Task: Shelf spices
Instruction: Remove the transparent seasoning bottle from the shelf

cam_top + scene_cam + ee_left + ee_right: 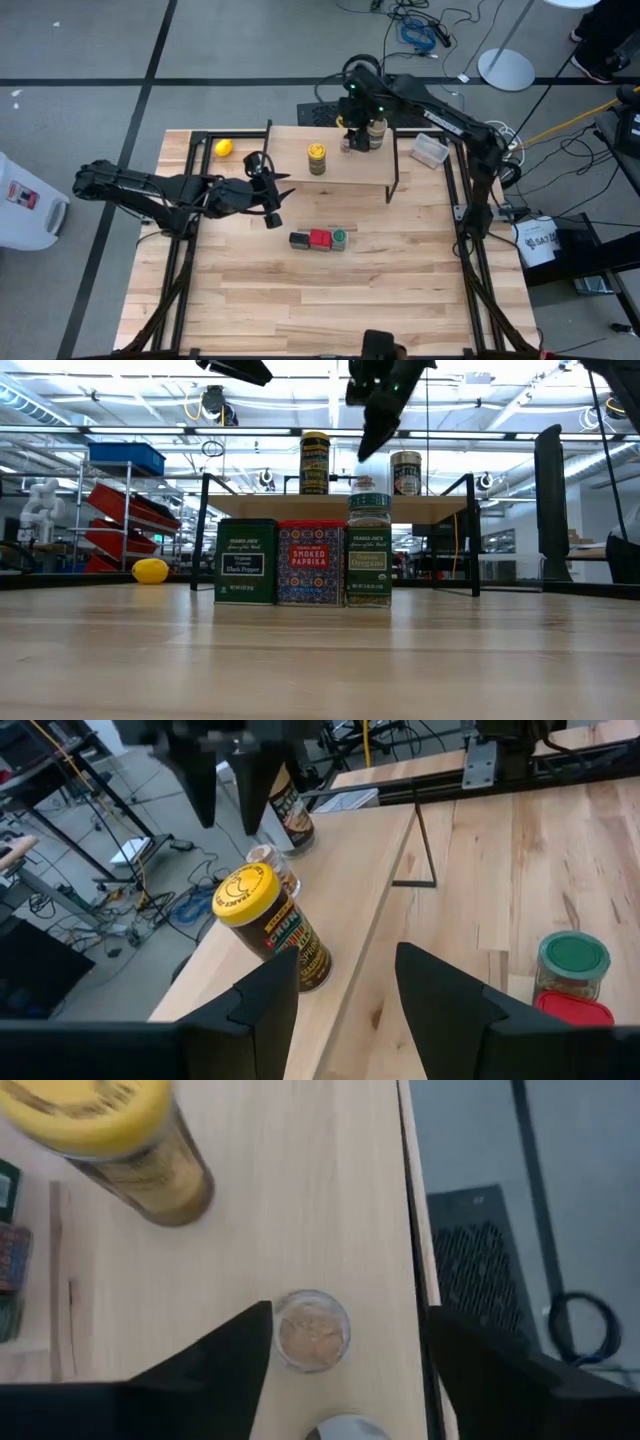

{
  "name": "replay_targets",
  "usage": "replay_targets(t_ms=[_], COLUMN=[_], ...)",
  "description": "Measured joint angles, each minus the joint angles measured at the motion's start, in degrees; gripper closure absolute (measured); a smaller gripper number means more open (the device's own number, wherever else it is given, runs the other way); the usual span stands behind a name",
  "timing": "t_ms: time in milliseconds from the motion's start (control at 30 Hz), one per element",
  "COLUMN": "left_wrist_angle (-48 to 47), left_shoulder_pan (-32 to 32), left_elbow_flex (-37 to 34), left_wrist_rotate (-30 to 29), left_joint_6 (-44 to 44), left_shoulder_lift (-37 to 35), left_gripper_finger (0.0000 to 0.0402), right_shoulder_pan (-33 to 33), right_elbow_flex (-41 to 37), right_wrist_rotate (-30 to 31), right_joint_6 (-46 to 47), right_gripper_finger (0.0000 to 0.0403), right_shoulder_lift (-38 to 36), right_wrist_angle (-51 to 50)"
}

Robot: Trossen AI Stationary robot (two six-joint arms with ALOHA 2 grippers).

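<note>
The shelf (pixel 350 172) carries a yellow-lidded jar (pixel 316 158), a tan round-topped jar (pixel 377 132) and a tiny brownish jar (pixel 347 144), all upright on its plank. My right gripper (pixel 350 1315) hangs open above the tiny jar (pixel 312 1330), one finger to each side, touching nothing. On the table in front of the shelf stand a dark box (pixel 299 240), a red tin (pixel 320 239) and a green-lidded jar (pixel 339 238) in a row. My left gripper (pixel 268 195) is open and holds nothing, left of the shelf.
A yellow ball (pixel 224 148) lies on the table at the far left. A clear plastic tub (pixel 430 150) sits right of the shelf. The plank between the yellow-lidded jar and its right legs (pixel 392 188) holds the other two jars. The near half of the table is bare wood.
</note>
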Motion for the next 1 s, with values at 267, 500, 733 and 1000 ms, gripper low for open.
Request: replay_targets(t_ms=[267, 500, 733, 1000], left_wrist_angle=[-0.2, -0.5, -0.4, -0.4], left_shoulder_pan=[0.0, 0.0, 0.0, 0.0], left_elbow_flex=[0.0, 0.0, 0.0, 0.0], left_wrist_rotate=[0.3, 0.4, 0.4, 0.4], left_joint_6=[0.0, 0.0, 0.0, 0.0], left_shoulder_lift=[0.0, 0.0, 0.0, 0.0], left_gripper_finger=[0.0227, 0.0227, 0.0227, 0.0226], right_shoulder_pan=[-1.3, -1.2, -1.0, -0.8], right_elbow_flex=[0.2, 0.2, 0.1, 0.1], right_wrist_rotate=[-2.2, -3.0, -2.6, -2.8], right_joint_6=[1.7, 4.0, 4.8, 6.0], right_gripper_finger=[0.0133, 0.0133, 0.0133, 0.0158], right_shoulder_lift=[3.1, 4.2, 5.4, 5.5], right_wrist_angle=[-2.5, -2.9, -3.4, -3.8])
